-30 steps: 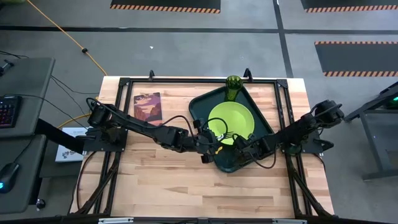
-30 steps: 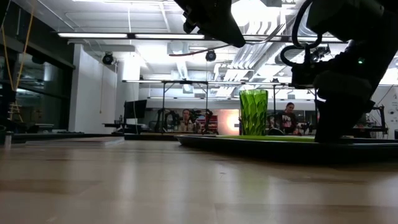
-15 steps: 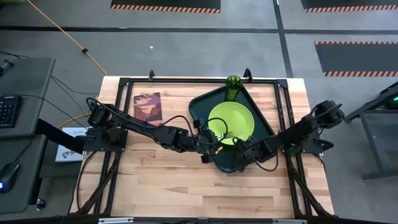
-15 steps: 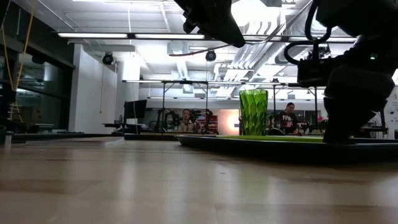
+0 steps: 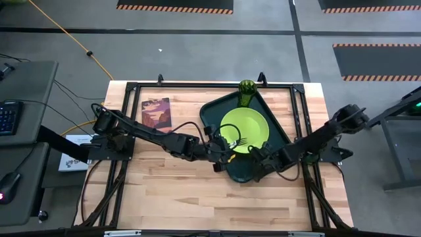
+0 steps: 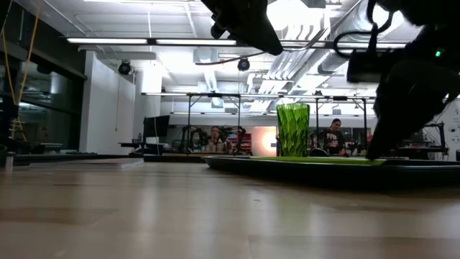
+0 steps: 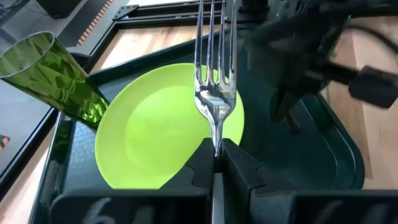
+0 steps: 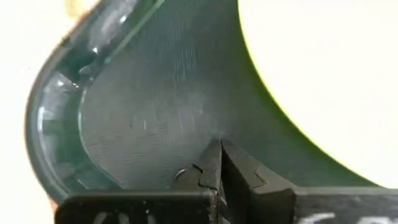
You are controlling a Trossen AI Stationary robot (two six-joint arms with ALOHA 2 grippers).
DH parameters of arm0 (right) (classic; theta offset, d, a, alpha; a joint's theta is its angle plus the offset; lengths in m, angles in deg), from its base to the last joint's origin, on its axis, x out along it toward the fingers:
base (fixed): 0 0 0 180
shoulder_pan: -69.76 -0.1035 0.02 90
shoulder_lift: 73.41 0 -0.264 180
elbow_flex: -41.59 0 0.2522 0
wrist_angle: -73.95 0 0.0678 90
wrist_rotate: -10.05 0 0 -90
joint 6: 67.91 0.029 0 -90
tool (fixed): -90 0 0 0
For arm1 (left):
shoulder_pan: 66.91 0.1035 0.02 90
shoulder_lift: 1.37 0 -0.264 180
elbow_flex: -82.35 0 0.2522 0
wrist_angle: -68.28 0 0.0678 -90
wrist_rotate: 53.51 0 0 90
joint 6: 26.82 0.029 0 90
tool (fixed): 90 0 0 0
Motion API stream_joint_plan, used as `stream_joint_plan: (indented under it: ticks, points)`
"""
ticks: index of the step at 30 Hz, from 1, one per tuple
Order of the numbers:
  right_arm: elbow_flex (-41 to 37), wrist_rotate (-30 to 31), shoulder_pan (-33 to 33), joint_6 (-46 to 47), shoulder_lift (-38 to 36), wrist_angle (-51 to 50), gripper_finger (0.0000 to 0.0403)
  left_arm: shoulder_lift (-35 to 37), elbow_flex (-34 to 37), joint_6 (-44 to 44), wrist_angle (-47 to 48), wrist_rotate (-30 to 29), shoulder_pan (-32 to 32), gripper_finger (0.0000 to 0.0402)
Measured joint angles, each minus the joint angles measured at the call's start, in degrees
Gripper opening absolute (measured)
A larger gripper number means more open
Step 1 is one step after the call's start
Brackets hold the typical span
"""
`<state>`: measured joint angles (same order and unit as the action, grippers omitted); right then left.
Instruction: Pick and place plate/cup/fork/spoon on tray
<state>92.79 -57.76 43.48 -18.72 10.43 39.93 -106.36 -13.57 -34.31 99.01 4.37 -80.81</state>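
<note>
- A maroon picture book (image 5: 156, 112) lay near the worktop's (image 5: 171, 191) far left corner, outside the task.
- The left hand (image 5: 222, 150) hovered above the tray's near left part, its fingers (image 7: 200, 167) clamped on the fork (image 7: 214, 74), tines pointing out over the plate.
- The dark-green tray (image 5: 217, 113) sat right of the worktop's middle. The lime-green plate (image 5: 245, 130) lay in its centre, and the cup (image 5: 247, 93) stood upright at its far corner.
- The right hand (image 5: 253, 160) was low over the tray's near edge, just beside the plate, fingers pressed together on nothing that could be made out.
- The spoon did not show clearly in any view.
- The step in hand seemed to be placing the fork. The next move would likely call for lowering it onto the tray or plate, clear of the right hand close by, then opening the fingers.
</note>
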Motion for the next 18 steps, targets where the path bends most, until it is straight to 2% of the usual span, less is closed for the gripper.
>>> stream_joint_plan:
  ticks: [7,10,15,18]
  points:
    - [0.0,9.0,-3.0,4.2,-12.8,-15.6,0.0,-0.9,0.0,-1.9,-1.0,0.0,0.4,0.0005]
    - [0.0,12.9,-4.8,6.8,-18.8,-21.0,0.0,-3.3,0.0,-2.5,-4.7,1.6,0.5,0.0005]
    - [0.0,19.3,-6.6,7.5,-27.3,-24.5,0.0,-8.6,-0.1,-4.6,-12.9,7.4,0.7,0.0005]
    - [0.0,22.5,-6.9,6.9,-31.5,-25.4,0.0,-12.1,-2.2,-6.2,-13.5,8.8,0.8,0.0005]
